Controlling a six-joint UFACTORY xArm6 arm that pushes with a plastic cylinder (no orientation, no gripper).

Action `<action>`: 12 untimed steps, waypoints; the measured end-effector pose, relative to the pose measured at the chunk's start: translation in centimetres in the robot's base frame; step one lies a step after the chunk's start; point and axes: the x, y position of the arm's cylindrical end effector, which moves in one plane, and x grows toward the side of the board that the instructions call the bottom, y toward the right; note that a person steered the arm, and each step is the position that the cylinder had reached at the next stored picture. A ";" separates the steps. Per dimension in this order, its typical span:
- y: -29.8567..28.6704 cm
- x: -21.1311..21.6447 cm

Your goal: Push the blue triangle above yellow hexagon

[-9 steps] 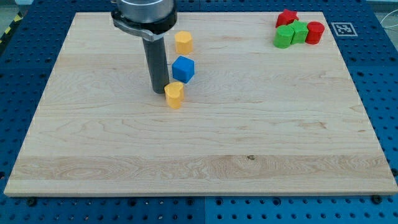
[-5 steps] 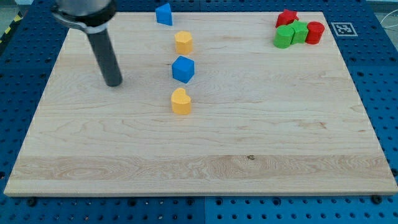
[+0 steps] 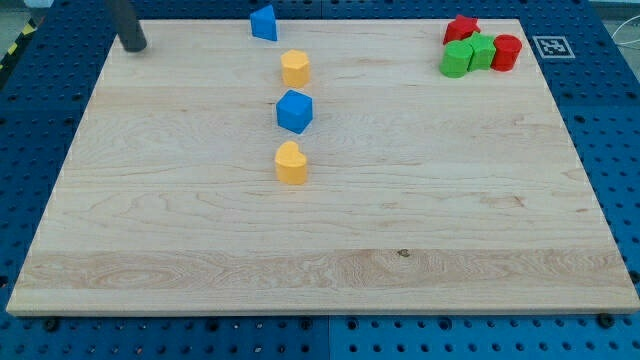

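Observation:
The blue triangle (image 3: 264, 22) sits at the board's top edge, a little left of centre. The yellow hexagon (image 3: 295, 67) lies just below it and slightly to the right, with a small gap between them. My tip (image 3: 133, 47) stands at the board's top left corner, far to the left of the blue triangle and touching no block. Only the lower part of the rod shows.
A blue hexagon-like block (image 3: 295, 111) and a yellow heart-like block (image 3: 290, 163) line up below the yellow hexagon. A cluster of red blocks (image 3: 461, 27) (image 3: 507, 51) and green blocks (image 3: 458, 59) (image 3: 481, 50) sits at the top right. The wooden board (image 3: 400, 220) ends near the view's bottom.
My tip has moved from beside the yellow heart-like block up and left to the board's top left corner. The arm no longer hides the blue triangle. No block moved in the last half second.

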 end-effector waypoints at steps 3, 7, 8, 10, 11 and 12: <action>2.2 -4.4; 12.7 -4.3; 16.2 -4.3; 21.6 -2.5; 16.7 -2.5; 15.9 -2.6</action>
